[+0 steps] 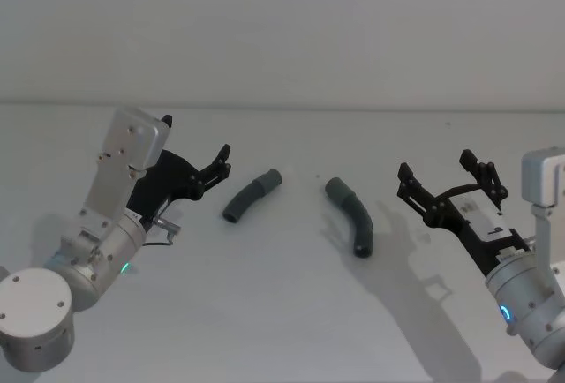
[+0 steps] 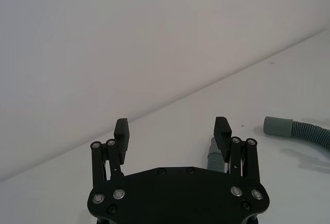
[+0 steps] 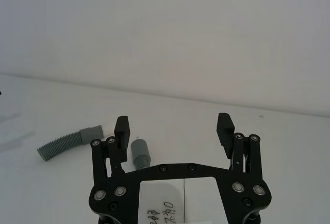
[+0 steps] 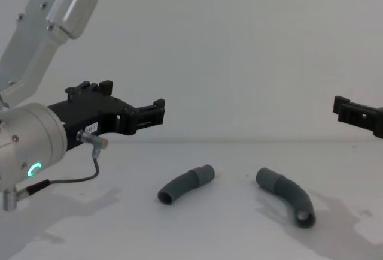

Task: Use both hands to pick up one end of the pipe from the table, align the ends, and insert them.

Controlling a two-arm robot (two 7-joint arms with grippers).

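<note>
both spread, left gripper [image 1: 195, 138], right gripper [image 1: 435, 164]; left pipe [image 1: 252, 195], right pipe [image 1: 353, 215] apart on table [image 1: 282, 321]

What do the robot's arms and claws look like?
Both arms are round silver tubes. The left arm has a glowing green ring and a thin grey cable; the right arm has a blue light. The left gripper and right gripper are black, with linked fingers and silver screws. A handwritten white label sits on the right one.

i see a matt white table [image 1: 282, 330]; left pipe piece [image 1: 252, 195] and right pipe piece [image 1: 351, 215] grey, ribbed, with smooth cuffs [image 1: 272, 176]; left gripper [image 2: 172, 128], right gripper [image 3: 173, 126] matt black; left arm [image 1: 97, 251] silver metal.
</note>
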